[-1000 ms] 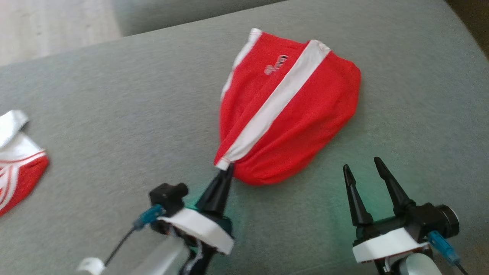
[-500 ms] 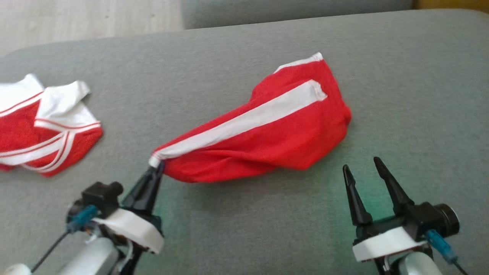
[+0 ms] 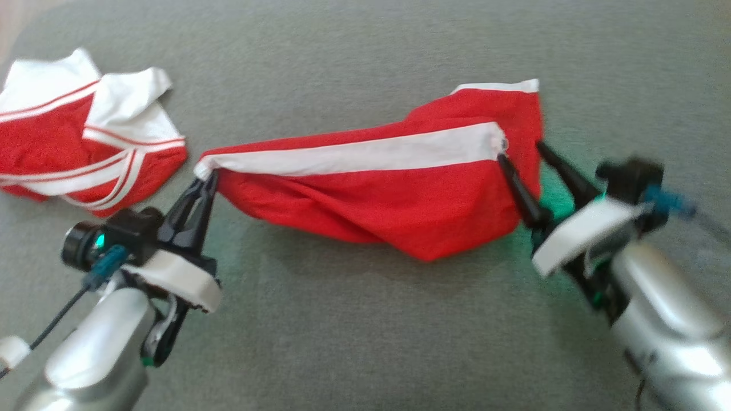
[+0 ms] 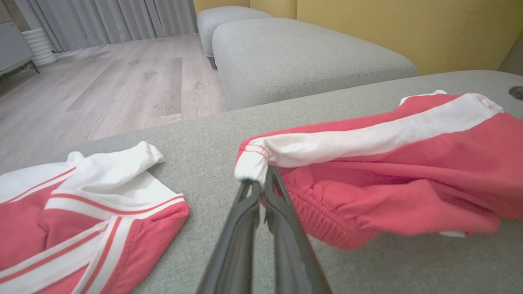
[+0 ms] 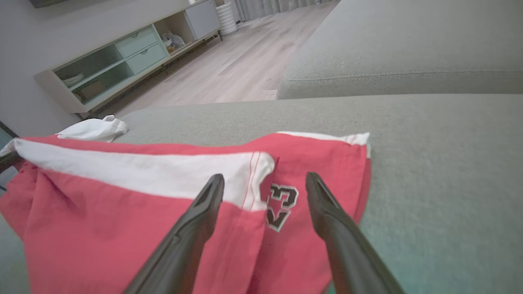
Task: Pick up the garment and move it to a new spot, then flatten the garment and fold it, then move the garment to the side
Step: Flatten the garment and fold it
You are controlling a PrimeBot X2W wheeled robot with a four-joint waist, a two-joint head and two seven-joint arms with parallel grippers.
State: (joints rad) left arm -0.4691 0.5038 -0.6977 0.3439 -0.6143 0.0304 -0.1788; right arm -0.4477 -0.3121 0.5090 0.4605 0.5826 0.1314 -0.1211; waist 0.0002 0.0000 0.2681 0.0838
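So: big grey cushion point(image 3: 365, 342) under everything. Red garment point(image 3: 400, 194) with white stripe point(image 3: 354, 155) stretches across it between my two pincers, middle sagging. Second red-white garment point(image 3: 68, 142) lies near my left pincer point(image 3: 207, 178), which is clamped on the stripe's corner. My right pincer point(image 3: 521, 151) is spread wide over the opposite hem.

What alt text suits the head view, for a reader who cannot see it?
The left gripper is shut on one end of a red garment with a white stripe on a grey cushion, with the open right gripper at its other end. A second red and white garment lies at upper left.
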